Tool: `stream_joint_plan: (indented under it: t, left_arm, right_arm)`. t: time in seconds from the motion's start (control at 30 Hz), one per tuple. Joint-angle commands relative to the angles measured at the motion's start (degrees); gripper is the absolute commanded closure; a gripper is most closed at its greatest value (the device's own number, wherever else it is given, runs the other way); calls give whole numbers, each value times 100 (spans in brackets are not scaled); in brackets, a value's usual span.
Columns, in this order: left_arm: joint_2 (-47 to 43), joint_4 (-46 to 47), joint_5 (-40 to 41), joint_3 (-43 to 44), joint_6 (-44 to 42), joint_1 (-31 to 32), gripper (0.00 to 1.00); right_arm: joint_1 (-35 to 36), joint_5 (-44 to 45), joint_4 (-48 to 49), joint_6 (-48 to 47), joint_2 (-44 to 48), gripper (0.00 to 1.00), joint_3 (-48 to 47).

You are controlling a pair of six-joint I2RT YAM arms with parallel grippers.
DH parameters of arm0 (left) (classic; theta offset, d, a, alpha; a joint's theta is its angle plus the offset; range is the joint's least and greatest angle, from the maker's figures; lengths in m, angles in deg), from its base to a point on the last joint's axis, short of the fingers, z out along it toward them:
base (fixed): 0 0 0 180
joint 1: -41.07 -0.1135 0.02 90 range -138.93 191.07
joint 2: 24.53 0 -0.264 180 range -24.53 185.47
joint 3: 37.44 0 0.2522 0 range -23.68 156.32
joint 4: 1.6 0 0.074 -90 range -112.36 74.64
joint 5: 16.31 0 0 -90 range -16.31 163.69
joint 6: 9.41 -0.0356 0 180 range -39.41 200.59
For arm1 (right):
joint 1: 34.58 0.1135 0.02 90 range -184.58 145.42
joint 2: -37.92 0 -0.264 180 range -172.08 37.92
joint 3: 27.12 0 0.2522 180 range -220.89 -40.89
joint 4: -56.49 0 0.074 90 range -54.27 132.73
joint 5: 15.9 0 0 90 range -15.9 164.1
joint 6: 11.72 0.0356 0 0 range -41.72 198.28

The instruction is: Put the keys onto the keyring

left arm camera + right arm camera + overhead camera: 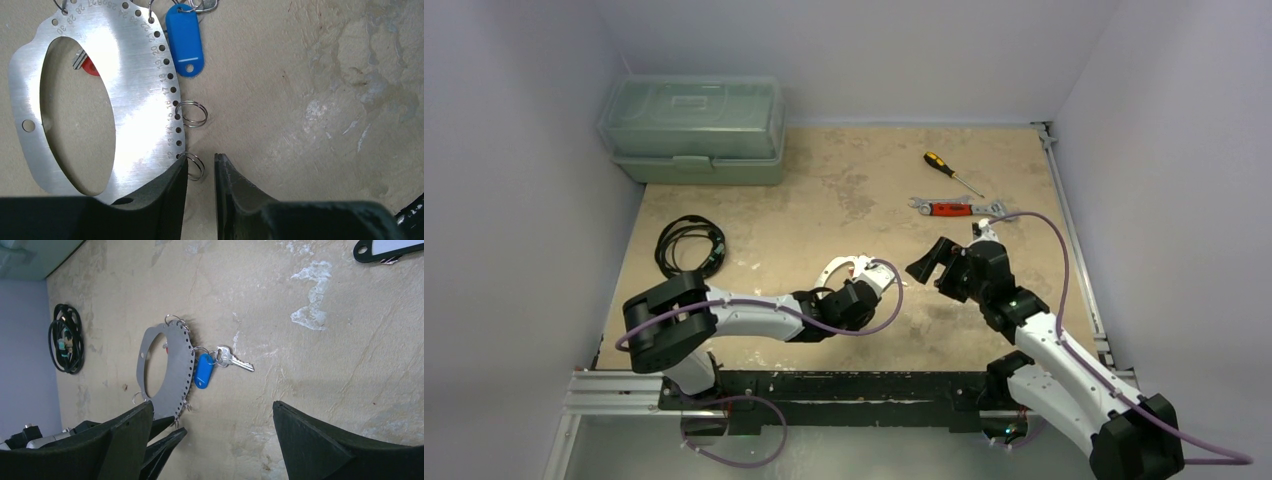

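1. Between the left gripper's point(201, 172) fingers there is only a narrow gap. A small split ring point(195, 166) lies in it and does not look pinched. One finger overlaps the keyring's rim.
2. Right gripper point(210, 440): jaws wide apart and empty, hovering just right of the keyring.
3. Keyring point(140, 90): lies flat mid-table. It is a thin, stiff metal plate with numbered holes along one edge. Judged light and slick, so likely to skate if nudged. Best hold is probably the plain rim, away from the holes.
4. Keys:
   - The blue-tagged key point(203, 371) hangs at the holed edge.
   - A red tag point(90, 66) shows through the opening.
   - A black tag point(385, 249) lies loose, well apart.
   - All look tiny and light; the tags seem the easier grip.
5. Room: bare table all round the plate. The wrench point(952, 208) and screwdriver point(952, 172) are far right, the cable point(689, 245) left, and the box point(694, 130) in the far-left corner.
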Motion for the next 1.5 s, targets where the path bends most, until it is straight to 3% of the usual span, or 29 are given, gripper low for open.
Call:
stream_joint_plan:
  t: [0.0, 0.53, 0.63, 0.7, 0.9, 1.13, 1.47]
  left_arm:
    - [101, 171, 165, 225, -44, 2, 76]
    - [328, 63, 333, 422, -44, -28, 82]
    - [337, 80, 332, 414, -48, -38, 89]
    - [331, 85, 316, 415, -80, -46, 100]
    - [-104, 271, 39, 168, -304, -46, 100]
    - [-1066, 173, -511, -95, -685, -46, 100]
    - [-1657, -1099, -411, 357, -640, -46, 100]
  right_arm:
    - [27, -69, 204, -98, -31, 8, -63]
    - [30, -60, 226, -134, -102, 8, -37]
    - [30, -60, 250, -142, -125, 8, -28]
    - [30, -65, 268, -150, -137, 8, -19]
    - [25, -166, 531, -431, 30, 7, 96]
    - [23, -437, 1306, -941, 1062, 5, 464]
    - [32, -1527, 3319, -1291, 2134, 7, 1224]
